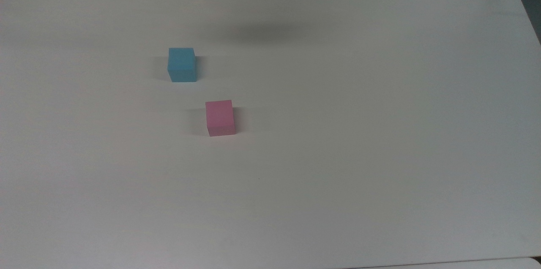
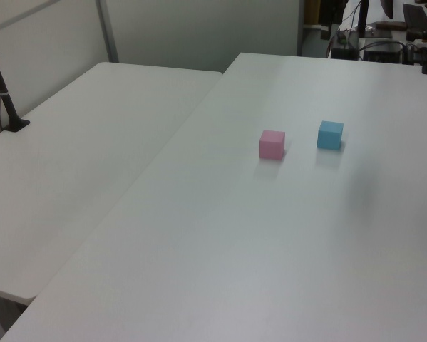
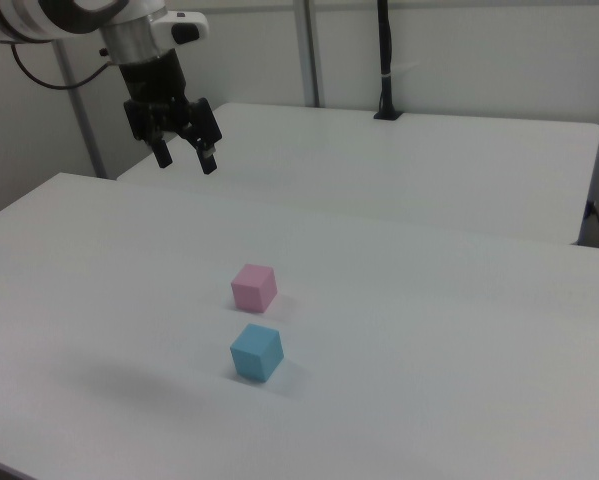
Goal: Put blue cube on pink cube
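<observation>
My claw point(image 3: 186, 160) hangs high in the air in the right view, at about 11 o'clock from the 2 cubes and well apart from them. Its 2 dark fingers point(image 3: 207, 158) point down and stand apart, with nothing between them. The wrist above them is dark, and the white arm runs off toward the right view's upper left corner.

The blue cube point(image 1: 181, 64) sits flat on the white table point(image 1: 380, 134), untouched. In the top view it lies at about 11 o'clock from the pink cube point(image 1: 219, 118), near it, with a bare strip of table between the 2, so they are not touching. In the left view the blue cube point(image 2: 330, 135) is at about 3 o'clock from the pink cube point(image 2: 271, 144). In the right view the blue cube point(image 3: 256, 352) is at 6 o'clock from the pink cube point(image 3: 253, 287), closer to the camera.

Both cubes rest squarely on 1 face each, neither tilted. The blue cube is not yet on the pink one.

A soft dark shadow point(image 1: 266, 32) lies on the table in the top view, at about 2 o'clock from the blue cube. A second white table point(image 2: 78, 164) stands beside mine, edge to edge, with a black pole point(image 3: 384, 60) rising from its far side.
</observation>
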You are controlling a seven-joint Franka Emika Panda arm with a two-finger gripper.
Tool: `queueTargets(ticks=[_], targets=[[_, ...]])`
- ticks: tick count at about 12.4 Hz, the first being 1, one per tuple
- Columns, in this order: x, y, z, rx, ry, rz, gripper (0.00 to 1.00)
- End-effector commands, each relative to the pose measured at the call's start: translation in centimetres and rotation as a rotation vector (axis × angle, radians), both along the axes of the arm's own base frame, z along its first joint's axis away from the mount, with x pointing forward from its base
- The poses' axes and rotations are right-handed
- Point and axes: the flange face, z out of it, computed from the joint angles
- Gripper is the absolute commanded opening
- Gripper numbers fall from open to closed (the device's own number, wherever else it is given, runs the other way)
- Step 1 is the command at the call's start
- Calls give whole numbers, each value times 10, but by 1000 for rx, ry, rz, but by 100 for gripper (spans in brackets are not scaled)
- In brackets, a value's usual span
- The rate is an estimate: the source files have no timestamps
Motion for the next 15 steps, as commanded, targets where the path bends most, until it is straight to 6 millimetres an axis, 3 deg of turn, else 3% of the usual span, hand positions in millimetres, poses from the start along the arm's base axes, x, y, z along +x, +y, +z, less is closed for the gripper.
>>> queueTargets(ticks=[1, 15], targets=[[-2, 3, 1, 5, -22, -7, 100], [-3, 0, -1, 4, -12, 14, 100]])
